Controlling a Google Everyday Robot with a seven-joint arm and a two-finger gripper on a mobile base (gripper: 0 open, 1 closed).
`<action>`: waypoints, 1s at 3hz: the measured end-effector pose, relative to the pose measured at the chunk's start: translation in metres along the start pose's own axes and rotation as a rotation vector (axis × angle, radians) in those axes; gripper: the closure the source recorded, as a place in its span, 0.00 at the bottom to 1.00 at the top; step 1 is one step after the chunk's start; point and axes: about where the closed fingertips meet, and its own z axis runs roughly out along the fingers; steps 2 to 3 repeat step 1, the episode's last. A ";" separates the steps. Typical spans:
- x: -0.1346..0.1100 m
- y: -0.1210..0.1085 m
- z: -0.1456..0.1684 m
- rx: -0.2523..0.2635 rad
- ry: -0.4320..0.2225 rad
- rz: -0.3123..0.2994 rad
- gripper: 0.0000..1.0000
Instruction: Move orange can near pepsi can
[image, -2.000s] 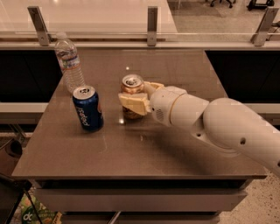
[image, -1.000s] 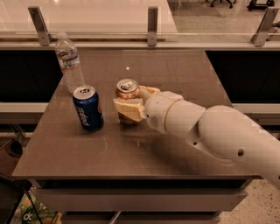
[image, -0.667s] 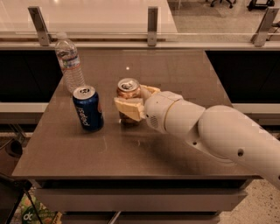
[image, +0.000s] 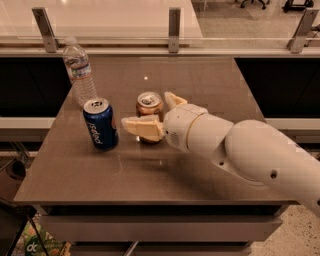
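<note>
Orange can (image: 149, 106), likely light, slick, dentable: I have the gripper open around its middle, right of the pepsi can (image: 101, 125).

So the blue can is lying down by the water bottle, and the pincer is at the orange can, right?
No, the blue can stands upright, as the camera view shows. It is by the water bottle, and the pincer is at the orange can.
</note>
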 end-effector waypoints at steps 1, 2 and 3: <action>0.000 0.000 0.000 0.000 0.000 0.000 0.00; 0.000 0.000 0.000 0.000 0.000 0.000 0.00; 0.000 0.000 0.000 0.000 0.000 0.000 0.00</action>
